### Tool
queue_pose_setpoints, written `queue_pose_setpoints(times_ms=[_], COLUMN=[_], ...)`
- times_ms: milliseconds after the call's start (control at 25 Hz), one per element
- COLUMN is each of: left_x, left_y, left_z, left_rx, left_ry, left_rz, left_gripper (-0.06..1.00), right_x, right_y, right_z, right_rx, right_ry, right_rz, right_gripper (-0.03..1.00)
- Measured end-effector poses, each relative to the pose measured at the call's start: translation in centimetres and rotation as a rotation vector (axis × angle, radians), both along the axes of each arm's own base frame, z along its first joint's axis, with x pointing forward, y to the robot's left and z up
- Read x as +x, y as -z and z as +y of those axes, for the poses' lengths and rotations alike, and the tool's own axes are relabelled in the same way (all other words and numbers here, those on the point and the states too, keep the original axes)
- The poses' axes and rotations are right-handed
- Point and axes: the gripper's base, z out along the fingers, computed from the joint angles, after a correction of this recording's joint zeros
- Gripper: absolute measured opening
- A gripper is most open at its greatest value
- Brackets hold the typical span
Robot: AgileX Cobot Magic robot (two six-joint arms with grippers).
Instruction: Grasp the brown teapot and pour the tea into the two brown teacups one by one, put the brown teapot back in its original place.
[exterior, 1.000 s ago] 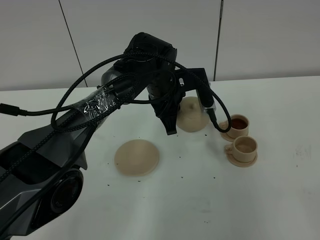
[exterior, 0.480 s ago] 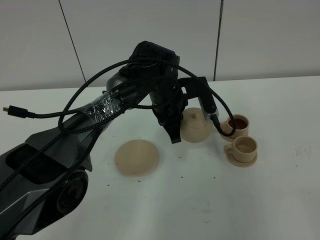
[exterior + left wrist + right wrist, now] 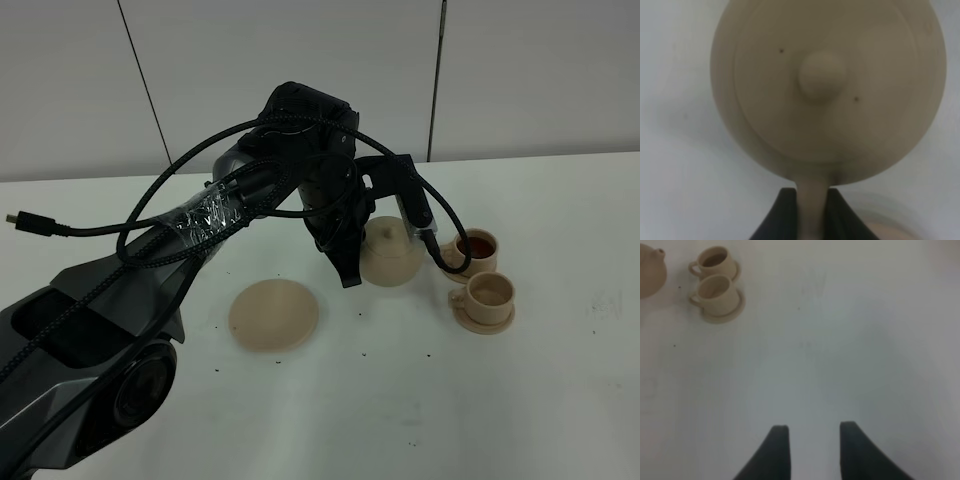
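At 8 o'clock from the pot in the high view lies the bare flat saucer plate (image 3: 274, 314), its home. The left gripper (image 3: 811, 196) has its jaws clamped on the loop handle (image 3: 812, 220) of the brown teapot (image 3: 392, 256). The pot sits roughly upright, well clear of that plate and close beside the cups; whether it touches the table (image 3: 560, 400) I cannot tell.

The far teacup (image 3: 478, 246), at 3 o'clock, holds dark tea. The near teacup (image 3: 491, 293), at 4 o'clock, looks pale inside, so it is probably next. To pour well:
- Carry the spout over the near cup's centre.
- Tip slowly from the wrist.
- Watch the knobbed lid (image 3: 822, 75).
- Keep the hanging black cable (image 3: 432, 245) off the far cup.

The right gripper (image 3: 810, 432) hovers with jaws apart and empty.
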Motion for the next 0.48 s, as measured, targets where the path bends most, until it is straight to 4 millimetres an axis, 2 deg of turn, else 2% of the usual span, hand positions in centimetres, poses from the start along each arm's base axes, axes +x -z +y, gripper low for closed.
queue_pose_setpoints(times_ms=[200,480], left_x=[-0.3,-1.1], left_y=[-0.1,-0.5], left_z=[-0.5,-2.6], left_rx=[0.025,0.053], left_ry=[0.026,0.144], left_rz=[-0.021,-0.091], left_gripper=[0.17,0.17], right_x=[0.0,0.0], right_y=[0.0,0.0], right_z=[0.0,0.0], right_rx=[0.000,0.000], right_ry=[0.000,0.000], right_rz=[0.000,0.000], right_gripper=[0.24,0.24])
